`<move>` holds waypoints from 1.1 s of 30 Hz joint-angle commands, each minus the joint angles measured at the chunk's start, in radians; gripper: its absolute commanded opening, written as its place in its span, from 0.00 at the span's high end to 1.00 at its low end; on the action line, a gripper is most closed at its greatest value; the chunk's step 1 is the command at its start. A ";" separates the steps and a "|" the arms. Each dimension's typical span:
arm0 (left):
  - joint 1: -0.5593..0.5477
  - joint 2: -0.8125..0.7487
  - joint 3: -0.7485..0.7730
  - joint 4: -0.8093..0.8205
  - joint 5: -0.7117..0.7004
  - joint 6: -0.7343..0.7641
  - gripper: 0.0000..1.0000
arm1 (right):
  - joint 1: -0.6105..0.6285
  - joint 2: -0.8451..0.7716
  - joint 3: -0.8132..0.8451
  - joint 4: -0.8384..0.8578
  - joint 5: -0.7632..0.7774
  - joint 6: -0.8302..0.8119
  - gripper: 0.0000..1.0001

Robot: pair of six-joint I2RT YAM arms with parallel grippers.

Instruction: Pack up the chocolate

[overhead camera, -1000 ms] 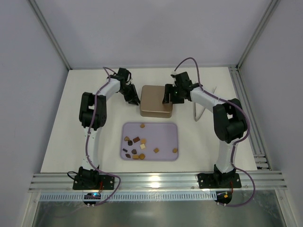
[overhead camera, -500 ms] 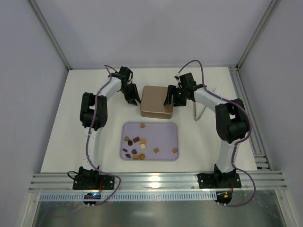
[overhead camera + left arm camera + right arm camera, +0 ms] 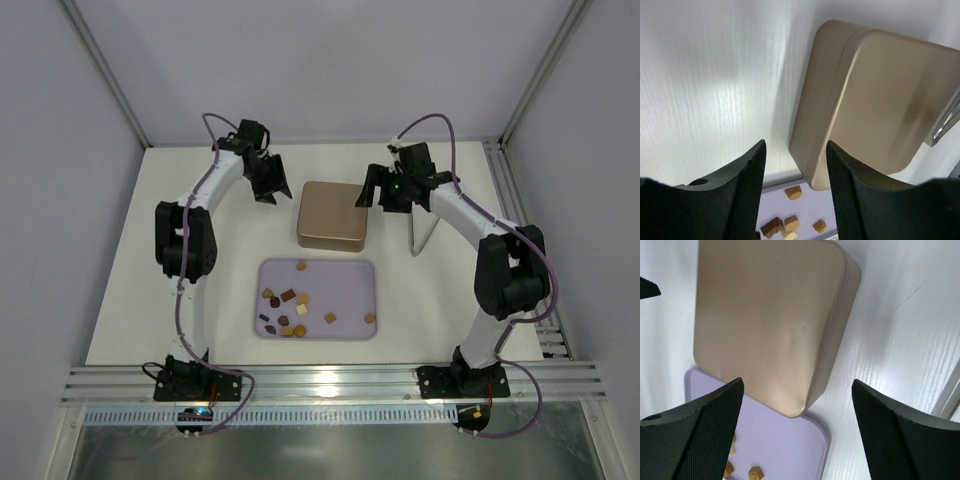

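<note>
The chocolate [image 3: 287, 296] is several small brown, caramel and cream pieces scattered on a lavender tray [image 3: 345, 280]. A closed gold-brown tin [image 3: 330, 215] sits just behind the tray. My left gripper [image 3: 270, 190] hangs open and empty off the tin's far left corner. My right gripper [image 3: 375, 197] hangs open and empty off its far right corner. The left wrist view shows the left gripper [image 3: 795, 165], the tin [image 3: 875, 95] and some chocolate [image 3: 793, 192]. The right wrist view shows the right gripper [image 3: 796, 385] spread wide over the tin [image 3: 770, 325], the tray [image 3: 790, 440] and chocolate pieces [image 3: 756, 472].
A pair of thin metal tongs lies right of the tin; its edge shows in the left wrist view [image 3: 945, 122]. Aluminium rails [image 3: 330, 380] run along the table's near edge. Enclosure walls close in the back and sides.
Both grippers have drawn back from the tin's sides, the left toward the far left, the right toward the far right. The tin and the chocolate have not moved.
</note>
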 commanded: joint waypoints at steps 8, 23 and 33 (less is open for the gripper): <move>0.000 -0.370 -0.213 0.059 -0.036 0.056 0.43 | 0.000 -0.346 -0.079 0.109 0.066 -0.002 0.00; -0.007 -0.857 -0.605 0.158 -0.062 0.109 0.39 | 0.000 -0.708 -0.281 0.122 0.215 -0.021 0.00; -0.007 -0.943 -0.671 0.169 -0.056 0.114 0.38 | 0.000 -0.734 -0.307 0.134 0.224 -0.025 0.00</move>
